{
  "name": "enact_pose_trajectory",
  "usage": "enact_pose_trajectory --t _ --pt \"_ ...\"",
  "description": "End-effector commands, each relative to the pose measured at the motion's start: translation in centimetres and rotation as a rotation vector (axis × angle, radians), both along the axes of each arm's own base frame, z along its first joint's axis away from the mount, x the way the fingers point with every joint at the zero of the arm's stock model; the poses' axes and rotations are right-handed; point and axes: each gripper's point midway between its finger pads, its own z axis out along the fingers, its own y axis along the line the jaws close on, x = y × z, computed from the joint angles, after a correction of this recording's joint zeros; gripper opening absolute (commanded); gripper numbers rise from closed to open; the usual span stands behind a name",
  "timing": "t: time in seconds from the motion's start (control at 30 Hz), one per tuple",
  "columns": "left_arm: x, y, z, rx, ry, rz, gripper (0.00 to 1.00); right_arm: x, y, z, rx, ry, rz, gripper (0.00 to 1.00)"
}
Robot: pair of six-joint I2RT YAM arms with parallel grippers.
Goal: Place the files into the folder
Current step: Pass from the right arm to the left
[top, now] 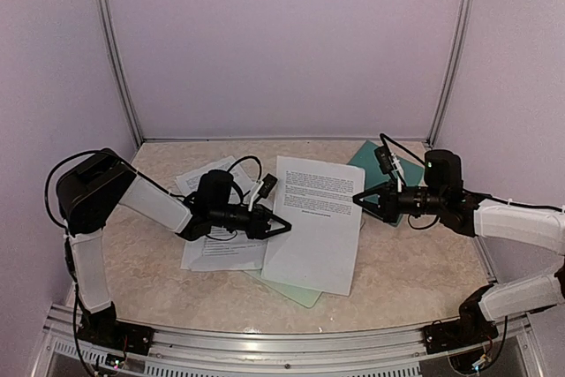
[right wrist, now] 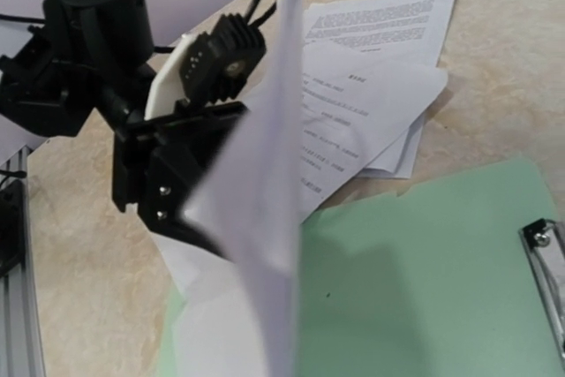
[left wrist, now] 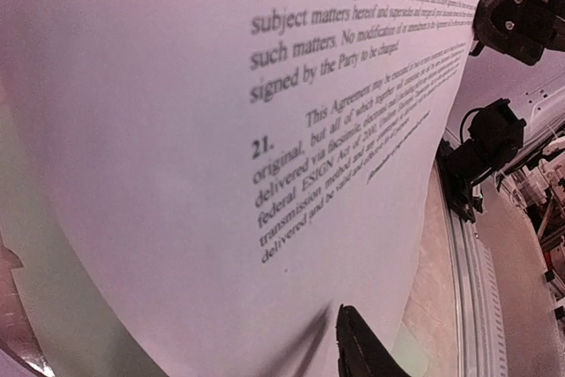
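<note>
Arching thin printed sheet [top: 313, 218] above smooth mint clipboard [right wrist: 424, 289].

Folder [top: 365, 160] mostly right of sheet [top: 316, 218]

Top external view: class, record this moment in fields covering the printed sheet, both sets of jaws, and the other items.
sheet: printed, raised between the arms
right jaws: shut on its right edge
left jaws: at its left edge, grip unclear
folder: dark teal, back right
clipboard: pale green, under the sheet
paper pile: beneath left arm
</note>
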Motion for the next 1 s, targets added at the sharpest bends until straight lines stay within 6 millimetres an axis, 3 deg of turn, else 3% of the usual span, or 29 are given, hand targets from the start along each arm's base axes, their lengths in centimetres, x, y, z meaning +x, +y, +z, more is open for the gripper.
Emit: enact_pose_trajectory --t 0.0,0.23,0.33,0.57,0.67,0.8,0.87,0.97 --pt "0.4 -0.4 0.7 -0.012 -0.027 0.001 0.30 0.8 -0.7 0.3 -0.001 -0.006 -0.045 0.00" --pt "0.6 -0.3 1.0 0.007 -0.035 0.015 0.07 1.3 -1.0 -0.4 -0.011 0.013 -0.071 0.00" --pt "1.0 0.0 1.0 0.027 -0.046 0.053 0.01 1.6 -1.2 -1.2 -0.027 0.029 -0.088 0.00" --pt "1.2 0.8 1.8 0.089 -0.068 0.102 0.00 2.1 -1.6 -2.4 -0.062 0.053 -0.127 0.01" --pt "1.1 1.4 2.1 0.142 -0.046 0.126 0.00 2.6 -2.1 -2.9 -0.095 0.062 -0.165 0.15" --pt "0.3 3.1 1.8 0.249 0.009 0.152 0.00 3.5 -3.2 -3.9 -0.168 0.084 -0.242 0.50" --pt "-0.2 3.9 2.4 0.279 0.016 0.171 0.00 4.0 -4.0 -4.2 -0.202 0.084 -0.291 0.62" --pt "-1.7 5.0 2.3 0.359 0.050 0.172 0.00 4.7 -4.6 -4.1 -0.234 0.078 -0.336 0.64"
